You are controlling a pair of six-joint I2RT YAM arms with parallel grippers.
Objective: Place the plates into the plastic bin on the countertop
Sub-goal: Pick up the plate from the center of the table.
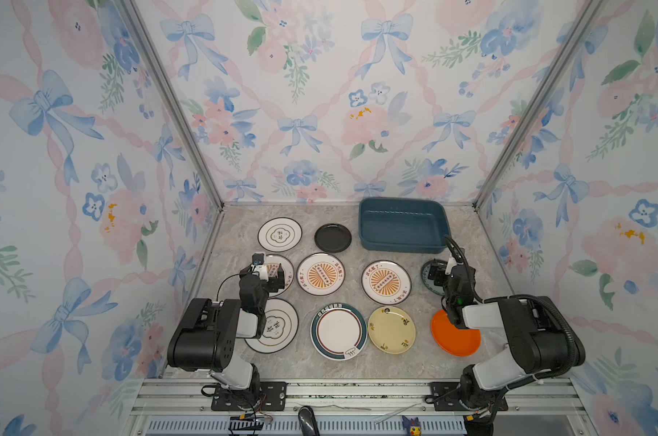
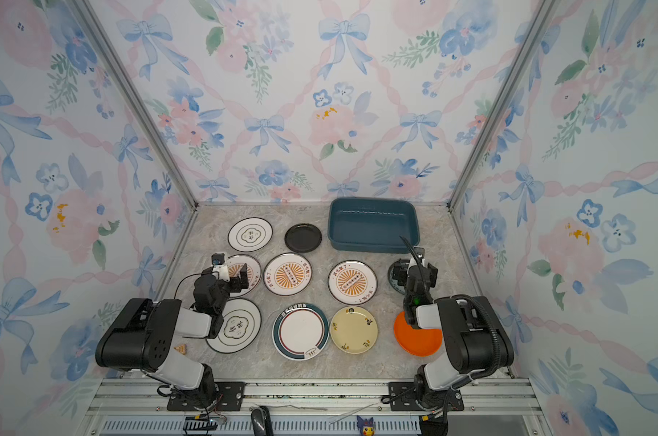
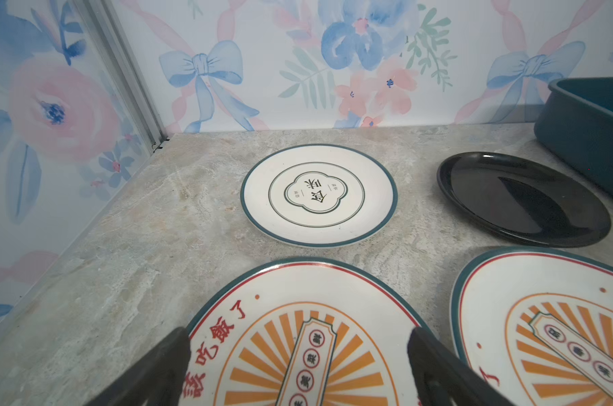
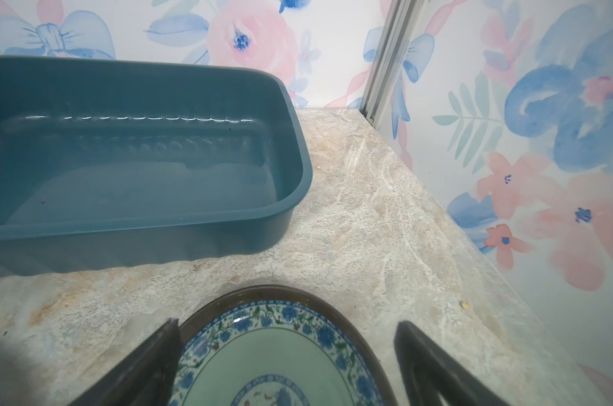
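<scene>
Plates lay flat on the countertop, all outside the plastic bin standing at its far side; left gripper hung, jaws spread wide, over a sunburst plate, right gripper likewise over the blue-green plate

Sunburst plate under left hand: red rim characters 吃飯了, one more partly hidden by finger. Circled red characters down centre banner, 鮮 legible, rest unsure.
Second sunburst plate just beside hand: red 了 at rim, banner characters blurred.
Emblem plate ahead of hand: two large black characters, seemingly 食味, upside down. Small side print unreadable.
Teal-rimmed plate: rim characters too small.
</scene>
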